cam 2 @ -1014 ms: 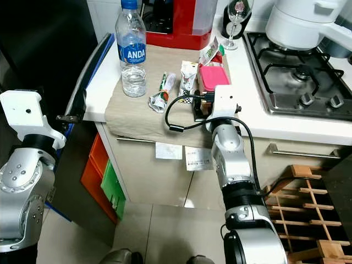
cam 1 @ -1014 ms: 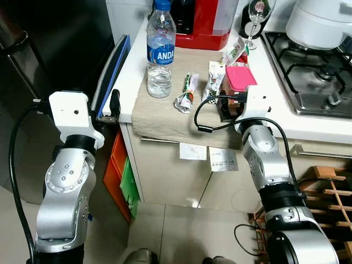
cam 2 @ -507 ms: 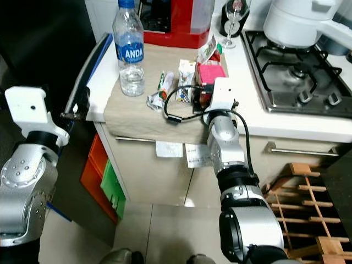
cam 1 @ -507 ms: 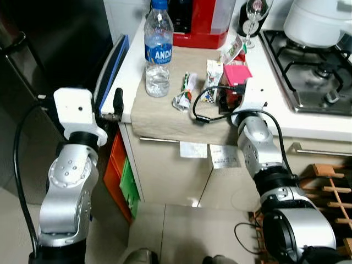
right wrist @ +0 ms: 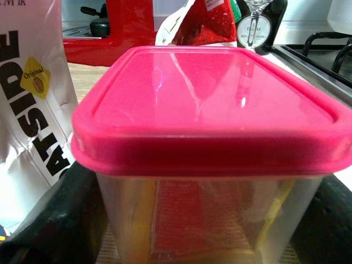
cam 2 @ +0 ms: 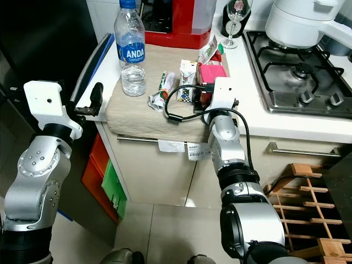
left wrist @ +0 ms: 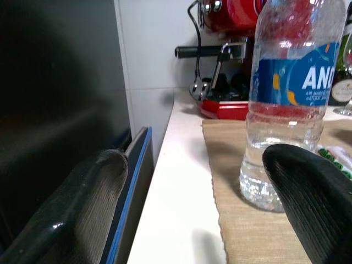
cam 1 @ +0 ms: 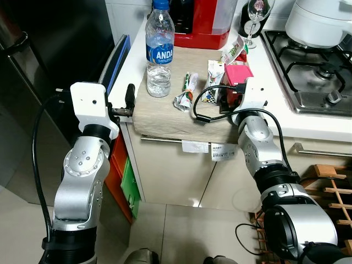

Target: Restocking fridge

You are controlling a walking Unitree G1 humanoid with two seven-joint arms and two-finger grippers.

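Container: pink-lidded tub (right wrist: 203, 137) sits near the front edge of the tabletop (cam 1: 135, 60), on the beige mat (cam 1: 165, 113).
Right gripper (right wrist: 198, 220): jaws spread wide, one finger on each side of the tub, not yet closed.
Doing it well: I'd close low on the walls, under the lid, then lift straight clear of the carton (cam 1: 214, 77).
Left gripper (left wrist: 203, 214): jaws wide at the tabletop's left edge, facing the water bottle (cam 1: 160, 49).
Change: left arm has risen closer to that edge.
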